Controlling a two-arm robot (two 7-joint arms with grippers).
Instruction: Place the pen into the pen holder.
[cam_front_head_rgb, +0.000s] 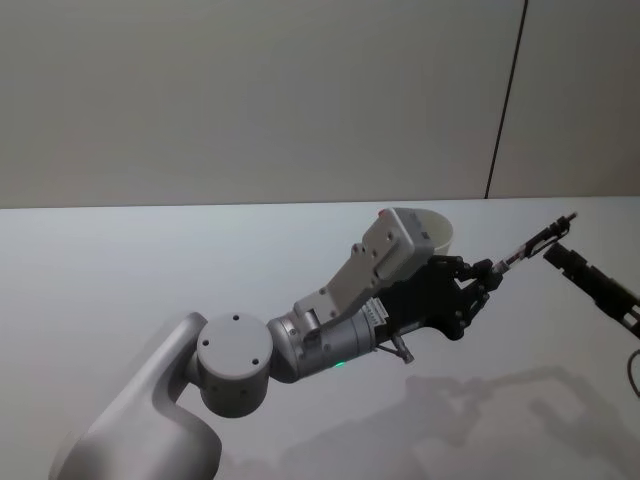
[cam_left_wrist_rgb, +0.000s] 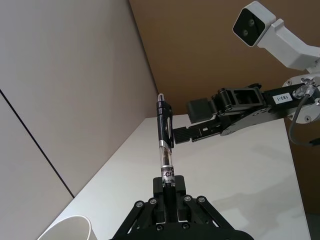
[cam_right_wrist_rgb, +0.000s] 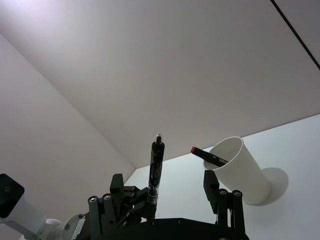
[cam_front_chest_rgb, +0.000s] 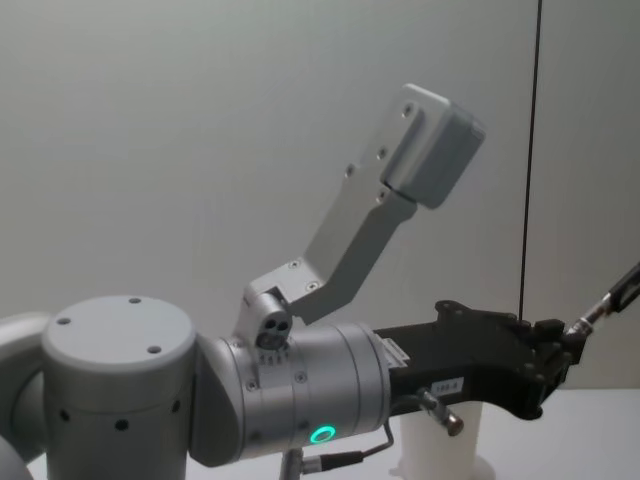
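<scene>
- The slim black stick-shaped pen (cam_front_head_rgb: 528, 245) is clamped by its lower end between the fingertips of my left gripper (cam_front_head_rgb: 487, 275); its clipped cap end sticks out past the fingers, slanting up and away from my body.
- In the left wrist view the same pen (cam_left_wrist_rgb: 165, 145) rises straight out of my left gripper (cam_left_wrist_rgb: 170, 197), whose two fingers are pinched tight on its barrel.
- The plain white tapered cup (cam_front_head_rgb: 437, 232) stands upright on the table just behind my left wrist; in the right wrist view a second dark stick with a red end (cam_right_wrist_rgb: 207, 156) leans on the cup's rim.
- My left arm reaches forward and to the right across the table, wrist turned so its camera block points up.
- My right gripper (cam_front_head_rgb: 590, 280) is just beyond the pen's free end, held level and pointing back at my left one; in the left wrist view its fingers (cam_left_wrist_rgb: 192, 132) stand apart, both to the right of the pen's cap end, without closing on it.
- The white table (cam_front_head_rgb: 120, 280) under both grippers is matte and catches their shadows.
- Behind it is a pale grey wall (cam_front_head_rgb: 250, 90) with one dark vertical seam.
</scene>
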